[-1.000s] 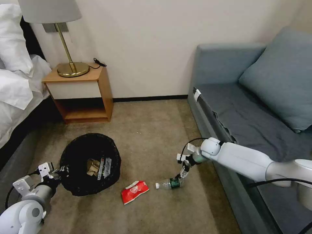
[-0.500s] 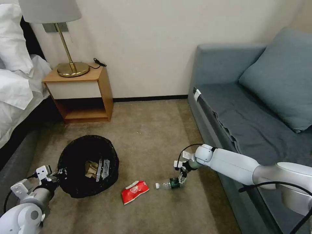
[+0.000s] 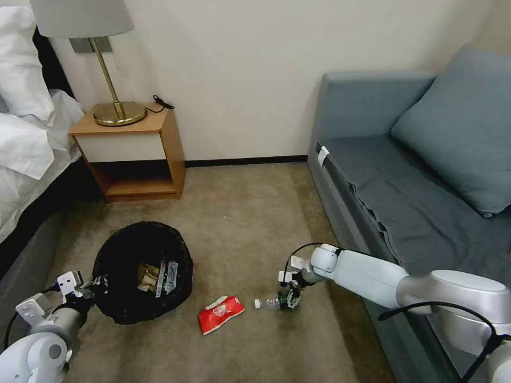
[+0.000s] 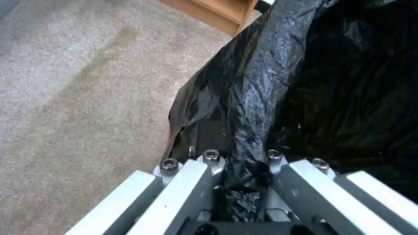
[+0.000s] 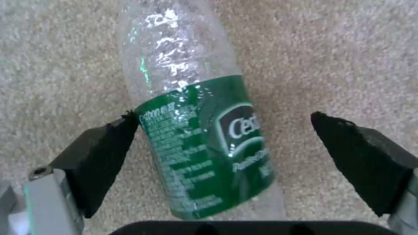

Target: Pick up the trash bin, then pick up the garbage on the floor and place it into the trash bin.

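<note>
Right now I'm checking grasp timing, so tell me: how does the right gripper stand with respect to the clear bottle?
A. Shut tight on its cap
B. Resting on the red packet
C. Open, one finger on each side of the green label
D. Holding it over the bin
C: the right gripper is open, its black pads on either side of the bottle, which lies on the carpet.

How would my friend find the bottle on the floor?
Find the blue sofa and look at the carpet by its front edge. The bottle lies there on its side, between the right gripper's open fingers. It's clear with a green label, unlike the flat red packet beside it.
</note>
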{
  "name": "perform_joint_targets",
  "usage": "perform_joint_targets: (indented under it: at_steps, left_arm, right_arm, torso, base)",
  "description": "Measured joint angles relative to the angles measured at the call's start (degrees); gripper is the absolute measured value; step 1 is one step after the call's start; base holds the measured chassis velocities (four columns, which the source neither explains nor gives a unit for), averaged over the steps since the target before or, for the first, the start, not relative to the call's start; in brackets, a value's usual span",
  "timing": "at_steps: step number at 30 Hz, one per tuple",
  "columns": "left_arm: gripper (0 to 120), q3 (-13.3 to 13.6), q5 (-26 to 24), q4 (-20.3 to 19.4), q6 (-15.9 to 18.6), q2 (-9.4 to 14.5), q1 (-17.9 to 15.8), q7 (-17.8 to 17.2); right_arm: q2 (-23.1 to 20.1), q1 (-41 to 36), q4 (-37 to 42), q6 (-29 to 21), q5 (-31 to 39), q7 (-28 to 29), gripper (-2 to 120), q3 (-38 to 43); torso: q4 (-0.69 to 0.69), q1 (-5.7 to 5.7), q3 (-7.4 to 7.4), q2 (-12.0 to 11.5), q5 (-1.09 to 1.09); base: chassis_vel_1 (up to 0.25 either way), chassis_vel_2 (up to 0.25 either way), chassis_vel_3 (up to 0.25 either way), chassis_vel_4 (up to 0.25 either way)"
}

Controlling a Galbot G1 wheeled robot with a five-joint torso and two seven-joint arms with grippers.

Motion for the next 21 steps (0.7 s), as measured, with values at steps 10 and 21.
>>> perform_joint_targets:
  at_steps: [10,21]
  left_arm:
    - [2,0.32,-0.06,0.38,-0.1,0.46,-0.16,0.02]
    - [2,0.62,0.07,0.14,-0.1,-0.09,-0.05,-0.16]
  right_arm:
    - [-0.65,-1.55,-0.69,0.58,-1.27,-0.18,88,1.37]
    - [-1.12,-2.42,-0.3,0.92,-2.17,0.33,48,3.03]
  torso:
    - [-0.01,0.0,0.0,0.01,0.0]
    - [-0.01,0.0,0.0,0.01,0.0]
  base:
    - [0.0,0.0,0.0,0.0]
    - [0.0,0.0,0.0,0.0]
